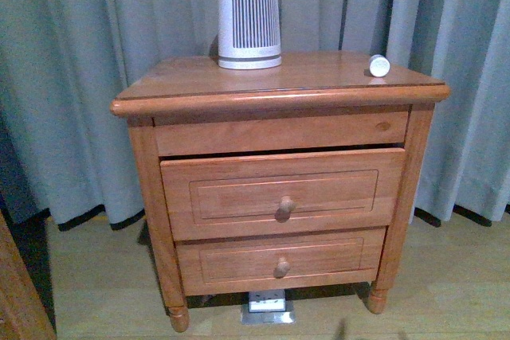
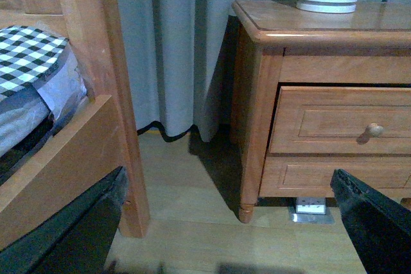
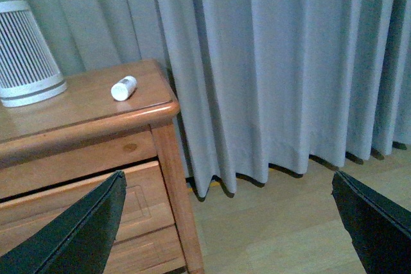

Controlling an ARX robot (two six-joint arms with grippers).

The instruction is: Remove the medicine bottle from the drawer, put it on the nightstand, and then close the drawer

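The small white medicine bottle (image 1: 379, 65) lies on its side on the nightstand top (image 1: 319, 77), near the right rear corner; it also shows in the right wrist view (image 3: 123, 88). The upper drawer (image 1: 239, 193) stands pulled out a little, with a dark gap above its front, and its round knob (image 1: 284, 207) faces me. It shows in the left wrist view too (image 2: 340, 120). Neither arm shows in the front view. My left gripper (image 2: 231, 229) is open and empty, held back in front of the nightstand. My right gripper (image 3: 228, 222) is open and empty, to the right of the nightstand.
A large white ribbed cone-shaped device (image 1: 249, 13) stands at the back of the top. The lower drawer (image 1: 280, 264) is shut. Grey curtains (image 1: 64, 77) hang behind. A wooden bed frame (image 2: 96, 94) with checked bedding stands left. A floor socket (image 1: 267, 304) sits under the nightstand.
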